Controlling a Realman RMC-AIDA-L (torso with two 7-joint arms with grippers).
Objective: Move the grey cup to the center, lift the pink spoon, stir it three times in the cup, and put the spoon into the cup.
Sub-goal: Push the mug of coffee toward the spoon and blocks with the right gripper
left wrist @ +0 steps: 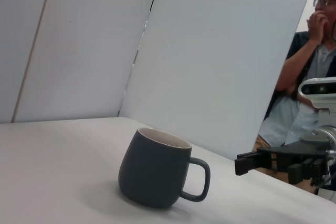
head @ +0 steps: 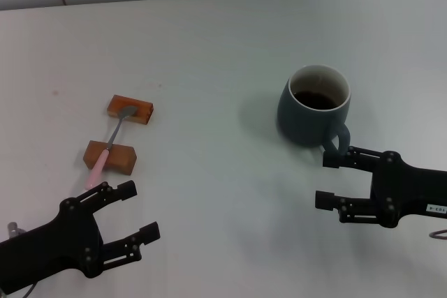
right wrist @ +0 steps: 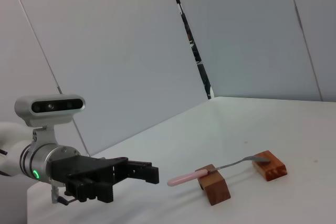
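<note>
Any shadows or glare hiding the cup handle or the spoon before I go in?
Head view: the grey cup casts a soft shadow toward the robot's left; its handle by the open right gripper stays readable. The pink spoon lies evenly lit across the wooden blocks. Left wrist view: cup handle clear, no glare.

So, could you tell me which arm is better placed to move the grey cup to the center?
The right. Its open gripper sits just beside the loop handle of the squat blue-grey ceramic cup, while the left gripper, also open, is across the table near the pink-handled metal spoon.
</note>
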